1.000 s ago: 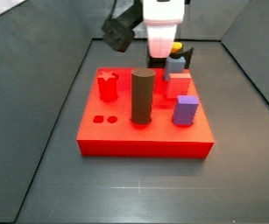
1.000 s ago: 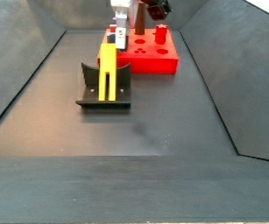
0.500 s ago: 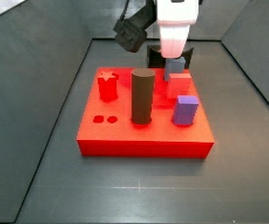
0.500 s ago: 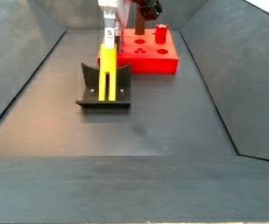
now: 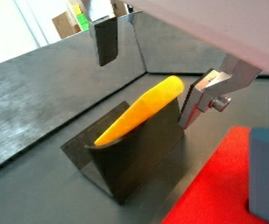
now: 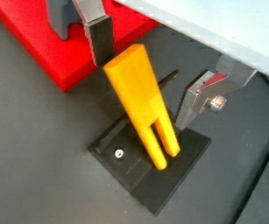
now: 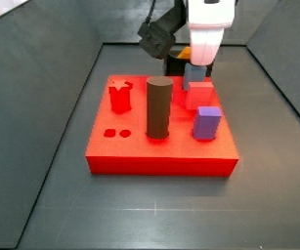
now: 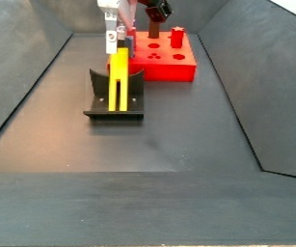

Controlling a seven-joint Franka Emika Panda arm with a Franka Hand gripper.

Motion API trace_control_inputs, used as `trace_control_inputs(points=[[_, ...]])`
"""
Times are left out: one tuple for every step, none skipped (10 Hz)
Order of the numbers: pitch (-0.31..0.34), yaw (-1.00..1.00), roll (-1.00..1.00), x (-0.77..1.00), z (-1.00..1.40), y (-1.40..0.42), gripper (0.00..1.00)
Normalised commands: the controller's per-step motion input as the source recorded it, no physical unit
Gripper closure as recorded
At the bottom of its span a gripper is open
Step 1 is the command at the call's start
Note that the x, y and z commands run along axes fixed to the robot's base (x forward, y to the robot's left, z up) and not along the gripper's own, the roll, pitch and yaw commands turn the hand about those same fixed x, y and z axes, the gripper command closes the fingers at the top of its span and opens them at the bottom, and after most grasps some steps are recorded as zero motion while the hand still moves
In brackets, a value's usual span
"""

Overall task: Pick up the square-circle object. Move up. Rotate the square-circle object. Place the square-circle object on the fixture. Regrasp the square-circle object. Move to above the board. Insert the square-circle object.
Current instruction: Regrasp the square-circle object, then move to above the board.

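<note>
The square-circle object [image 8: 117,77] is a yellow-orange bar leaning upright in the black fixture [image 8: 116,104], in front of the red board [image 8: 163,66]. It shows in both wrist views [image 5: 143,109] [image 6: 143,101], with the fixture [image 6: 148,175] under it. My gripper [image 8: 113,42] is at the bar's upper end, open. In both wrist views the gripper [image 5: 157,68] [image 6: 148,66] has one finger [image 6: 98,35] on each side of the bar's top, both apart from it. In a side view the gripper [image 7: 195,66] hangs behind the board [image 7: 126,146].
On the board stand a tall dark cylinder [image 7: 159,107], a purple block [image 7: 207,123] and red pegs [image 7: 119,95]. Sloping grey walls [image 8: 35,87] close in the floor on both sides. The board's corner [image 6: 54,48] lies close beside the fixture.
My gripper has moved sideways from over the board's edge to the top of the yellow bar on the fixture. The bar and fixture have not moved.
</note>
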Motion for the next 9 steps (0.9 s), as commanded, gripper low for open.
trace_control_inputs(points=[[0.222, 0.09, 0.01, 0.10, 0.00, -0.03, 0.00], [0.211, 0.09, 0.01, 0.08, 0.00, -0.03, 0.00], [0.205, 0.09, 0.00, 0.08, 0.00, -0.03, 0.00], [0.202, 0.09, 0.00, 0.08, 0.00, -0.02, 0.00], [0.201, 0.09, 0.00, 0.08, 0.00, -0.02, 0.00], [0.201, 0.09, 0.00, 0.08, 0.00, -0.02, 0.00], [0.200, 0.09, 0.00, 0.08, 0.00, -0.02, 0.00], [0.000, 0.00, 0.00, 0.00, 0.17, 0.50, 1.00], [-0.205, 0.41, -0.16, -0.03, 1.00, -0.16, 1.00]])
